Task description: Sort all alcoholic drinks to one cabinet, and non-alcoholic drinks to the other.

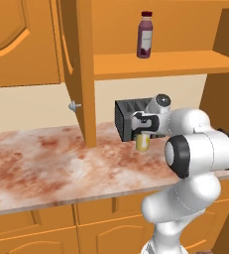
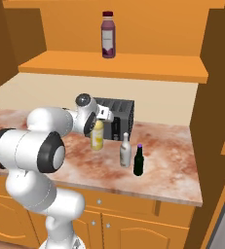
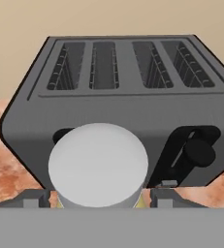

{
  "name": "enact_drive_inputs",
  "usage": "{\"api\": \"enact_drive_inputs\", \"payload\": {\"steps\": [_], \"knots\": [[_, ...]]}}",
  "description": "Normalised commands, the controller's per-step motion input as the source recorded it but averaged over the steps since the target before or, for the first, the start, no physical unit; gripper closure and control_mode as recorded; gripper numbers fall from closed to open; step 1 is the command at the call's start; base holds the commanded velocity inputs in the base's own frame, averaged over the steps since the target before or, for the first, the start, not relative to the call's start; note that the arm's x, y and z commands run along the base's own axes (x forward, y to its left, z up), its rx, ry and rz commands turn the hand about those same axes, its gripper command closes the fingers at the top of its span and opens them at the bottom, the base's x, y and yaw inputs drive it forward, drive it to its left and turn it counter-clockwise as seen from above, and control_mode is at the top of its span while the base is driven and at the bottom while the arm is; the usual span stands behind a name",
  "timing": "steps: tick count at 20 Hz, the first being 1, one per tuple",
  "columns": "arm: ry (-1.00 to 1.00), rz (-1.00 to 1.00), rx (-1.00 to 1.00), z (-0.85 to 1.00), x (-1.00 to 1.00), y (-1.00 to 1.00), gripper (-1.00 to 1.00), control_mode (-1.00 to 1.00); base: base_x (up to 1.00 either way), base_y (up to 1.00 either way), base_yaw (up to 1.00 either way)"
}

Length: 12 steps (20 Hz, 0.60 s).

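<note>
Hand view is showing the tool point(image 3: 98, 203) straddling the stout pale yellow plastic bottle's white cap point(image 3: 98, 164), jaws partly apart, grip uncertain, so centring before squeezing seems wise.

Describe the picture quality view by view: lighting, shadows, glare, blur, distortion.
Left base view: flat, even rendered light, no glare; the yellow bottle is partly hidden behind the gripper. Right base view: sharp throughout, no visible shadows under the pale glass bottle and dark bottle. Hand view: the white cap looms large and soft-edged from closeness, and the toaster looks splayed by perspective.
</note>
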Motion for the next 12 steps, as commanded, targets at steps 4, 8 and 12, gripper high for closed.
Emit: {"api": "enact_drive_inputs", "payload": {"steps": [4, 8, 12], "knots": [[0.00, 0.00, 0.00, 0.02, -0.31, 0.02, 1.00, -1.00, 0.00, 0.00, 0.00], [0.00, 0.00, 0.00, 0.32, -0.54, 0.17, 1.00, -1.00, 0.00, 0.00, 0.00], [-0.02, 0.00, -0.01, 0.68, -0.54, 0.31, 1.00, -1.00, 0.00, 0.00, 0.00]]}}
